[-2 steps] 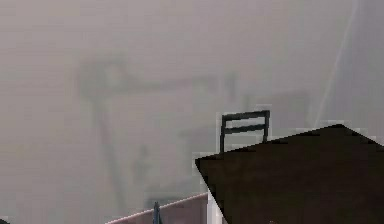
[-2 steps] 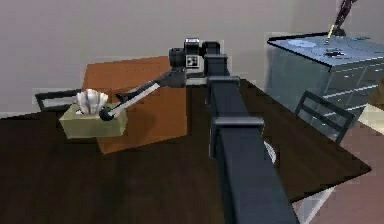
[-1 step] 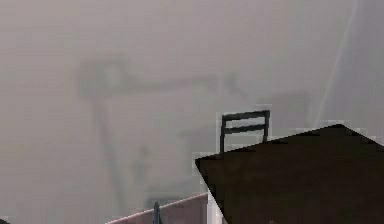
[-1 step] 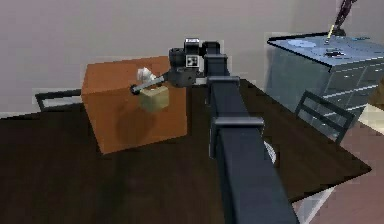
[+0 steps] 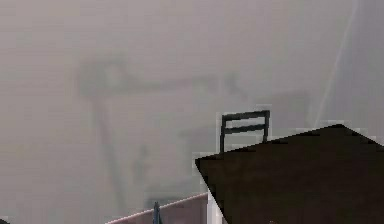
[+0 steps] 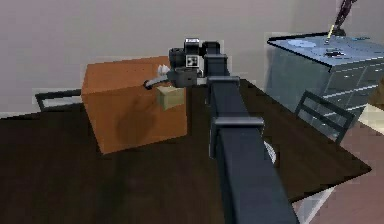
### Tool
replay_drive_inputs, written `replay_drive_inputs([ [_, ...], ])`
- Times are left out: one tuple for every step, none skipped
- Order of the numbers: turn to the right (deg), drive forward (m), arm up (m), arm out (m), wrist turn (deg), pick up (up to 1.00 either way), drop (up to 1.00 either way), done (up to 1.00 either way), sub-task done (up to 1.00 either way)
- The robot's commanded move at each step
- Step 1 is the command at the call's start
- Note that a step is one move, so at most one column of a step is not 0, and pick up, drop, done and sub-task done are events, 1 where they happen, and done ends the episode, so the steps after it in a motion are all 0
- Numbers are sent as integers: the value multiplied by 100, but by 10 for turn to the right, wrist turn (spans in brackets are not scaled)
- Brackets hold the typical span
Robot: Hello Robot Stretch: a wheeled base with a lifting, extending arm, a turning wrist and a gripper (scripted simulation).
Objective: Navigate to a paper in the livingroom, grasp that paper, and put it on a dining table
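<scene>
In the arm side view, the arm [image 6: 235, 135] runs as a dark bar up from the bottom edge over a dark dining table [image 6: 60, 170]. At its far end sits the 1 white marked square, and just left of it the gripper [image 6: 162, 78]. An orange-brown box [image 6: 120, 105] stands on the table right behind the gripper. A small tan thing [image 6: 171, 98] shows just below the fingers [image 6: 158, 80], against the box's front face. Its shape does not tell us if it is the paper, but it hangs clear of the table. So the gripper holds it.

A dark chair [image 6: 322, 112] stands at the table's right side, and beyond it a grey cabinet [image 6: 320, 70]. In the forward view, 1 corner of the same dark table [image 5: 300, 180] fills the lower right, with a slatted chair back [image 5: 245, 128] just behind it against a plain wall [image 5: 150, 60].
</scene>
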Motion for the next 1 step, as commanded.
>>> replay_drive_inputs([
  [0, 0, -32, 0, 0, 0, 0, 0, 0],
])
